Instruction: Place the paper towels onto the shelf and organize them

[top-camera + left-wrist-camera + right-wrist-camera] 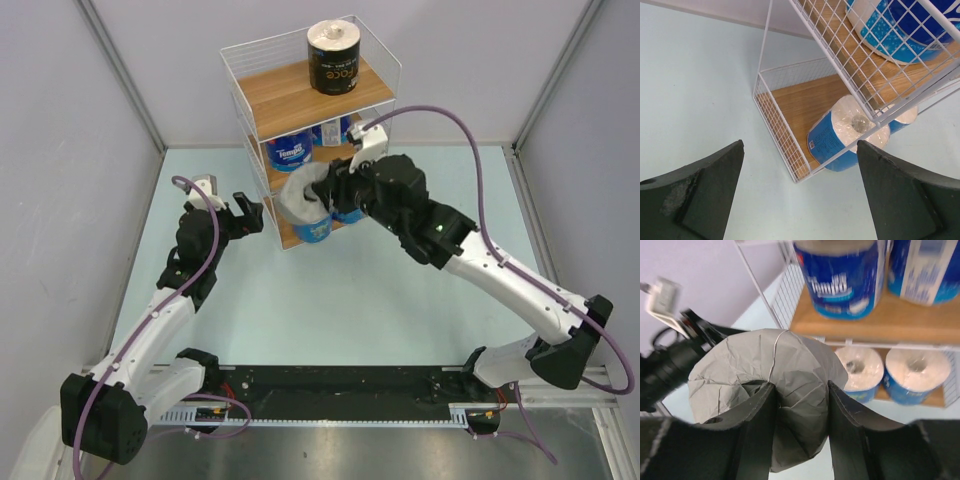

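Observation:
The wire shelf (252, 105) with wooden boards stands at the back middle. A black roll (333, 57) stands on its top board. Two blue rolls (290, 152) stand on the middle board, also in the right wrist view (837, 277). Two blue rolls lie on the bottom board (860, 371) (914, 375); one shows in the left wrist view (842, 135). My right gripper (325, 192) holds the grey roll (302, 193), one finger in its core, in front of the shelf's lower tiers; the roll fills the right wrist view (767, 390). My left gripper (250, 213) is open and empty, left of the shelf.
Grey walls close in the pale table on the left, back and right. The left arm's black wrist (670, 365) shows behind the grey roll. A purple cable (470, 150) loops over the right arm. A black rail (340, 395) runs along the near edge.

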Controlling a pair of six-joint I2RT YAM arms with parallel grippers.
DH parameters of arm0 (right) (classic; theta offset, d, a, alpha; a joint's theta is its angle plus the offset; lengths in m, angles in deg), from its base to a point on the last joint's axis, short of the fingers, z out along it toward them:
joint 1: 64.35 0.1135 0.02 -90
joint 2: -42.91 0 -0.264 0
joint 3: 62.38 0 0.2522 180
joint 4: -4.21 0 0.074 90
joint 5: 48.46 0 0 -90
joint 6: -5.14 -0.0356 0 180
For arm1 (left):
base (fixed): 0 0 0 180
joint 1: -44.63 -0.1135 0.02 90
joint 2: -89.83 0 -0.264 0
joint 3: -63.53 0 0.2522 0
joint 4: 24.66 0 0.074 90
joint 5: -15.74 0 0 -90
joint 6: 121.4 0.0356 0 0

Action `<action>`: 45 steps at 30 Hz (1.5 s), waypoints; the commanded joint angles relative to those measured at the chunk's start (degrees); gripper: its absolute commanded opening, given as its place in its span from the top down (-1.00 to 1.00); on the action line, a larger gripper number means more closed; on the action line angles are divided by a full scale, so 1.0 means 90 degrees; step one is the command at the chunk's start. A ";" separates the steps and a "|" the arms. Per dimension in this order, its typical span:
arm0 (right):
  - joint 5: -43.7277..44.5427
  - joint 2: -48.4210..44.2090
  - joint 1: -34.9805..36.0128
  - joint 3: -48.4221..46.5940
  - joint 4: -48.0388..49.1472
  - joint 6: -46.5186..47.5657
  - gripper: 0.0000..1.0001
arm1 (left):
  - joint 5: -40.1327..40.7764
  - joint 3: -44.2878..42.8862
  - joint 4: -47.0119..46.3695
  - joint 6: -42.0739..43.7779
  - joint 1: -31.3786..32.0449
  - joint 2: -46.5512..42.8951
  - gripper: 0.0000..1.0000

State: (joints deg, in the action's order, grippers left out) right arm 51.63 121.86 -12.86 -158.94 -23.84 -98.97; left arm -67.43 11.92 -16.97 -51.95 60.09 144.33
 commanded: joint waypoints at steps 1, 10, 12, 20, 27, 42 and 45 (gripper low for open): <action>0.0225 -0.0054 0.0051 -0.1452 0.0005 0.0775 0.09 | -0.0075 -0.0228 -0.0166 -0.0079 -0.0048 -0.0020 -1.00; 0.1066 0.0689 0.0041 -0.2936 0.0707 0.1382 0.12 | -0.0036 -0.0190 -0.0156 -0.0060 -0.0048 -0.0079 -0.99; 0.1154 0.0933 0.0002 -0.3162 0.0874 0.1509 0.12 | -0.0056 -0.0199 -0.0156 -0.0060 -0.0048 -0.0079 -1.00; 0.1233 0.1978 -0.0144 -0.4703 0.0699 0.1792 0.12 | -0.0066 -0.0180 -0.0176 -0.0079 -0.0048 -0.0059 -1.00; 0.1301 0.2506 -0.0251 -0.5437 0.0591 0.1978 0.12 | -0.0085 -0.0189 -0.0205 -0.0079 -0.0048 -0.0020 -1.00; 0.0950 0.2565 -0.0701 -0.5243 0.0503 0.1597 0.12 | -0.0124 -0.0180 -0.0234 -0.0118 -0.0058 0.0028 -1.00; 0.0891 0.2604 -0.0730 -0.5262 0.0513 0.1597 0.13 | -0.0124 -0.0180 -0.0234 -0.0118 -0.0068 0.0028 -1.00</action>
State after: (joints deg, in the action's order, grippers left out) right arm 61.18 145.05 -19.00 -204.91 -22.48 -83.78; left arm -67.56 11.92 -17.14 -51.98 59.96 144.68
